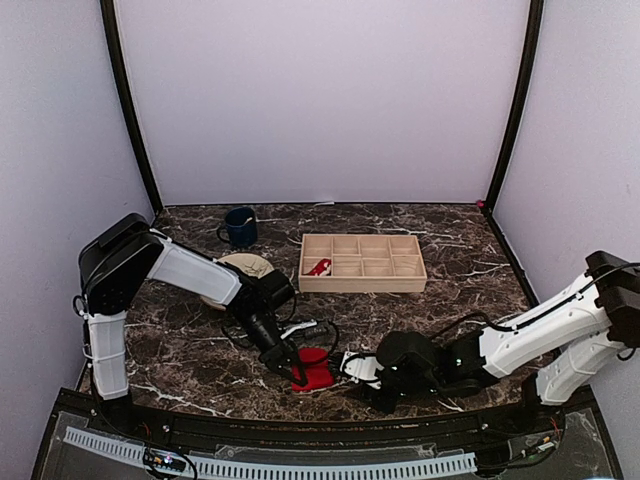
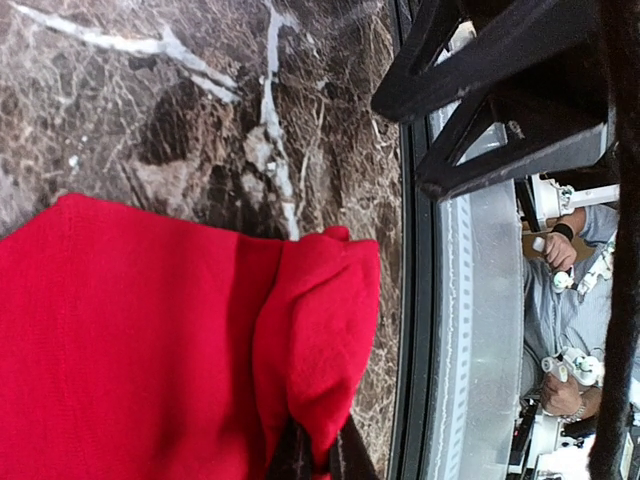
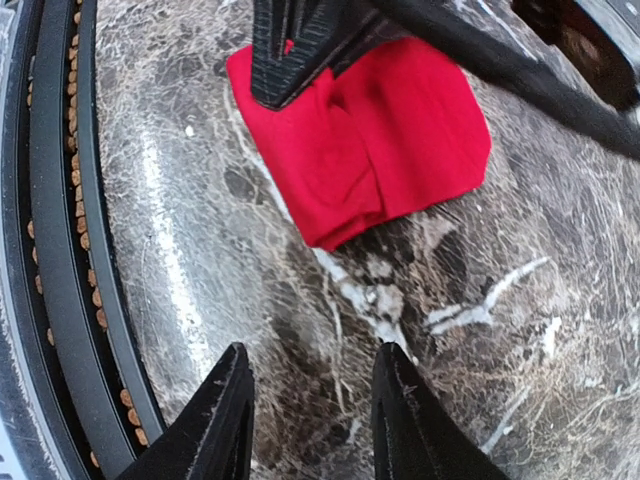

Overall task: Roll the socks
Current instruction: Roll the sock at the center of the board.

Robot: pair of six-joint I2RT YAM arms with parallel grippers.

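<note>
Red knitted sock (image 3: 385, 150), folded into a thick pad, lies on the dark marbled worktop (image 1: 450, 300) close to the near edge, a touch left of centre. Left end effector (image 2: 318, 458) is clamped tight on the sock's folded lip at its left side. Right end effector (image 3: 318, 420) hovers low just right of the sock, fingers parted, nothing between them.

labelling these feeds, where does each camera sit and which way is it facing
Top external: high behind the robot, looking down on the table; left arm and right arm show.
Left wrist: close over the red sock, its left tool pinching it.
Right wrist: low, facing that sock; open right tool shows.
All three share the sock.
</note>
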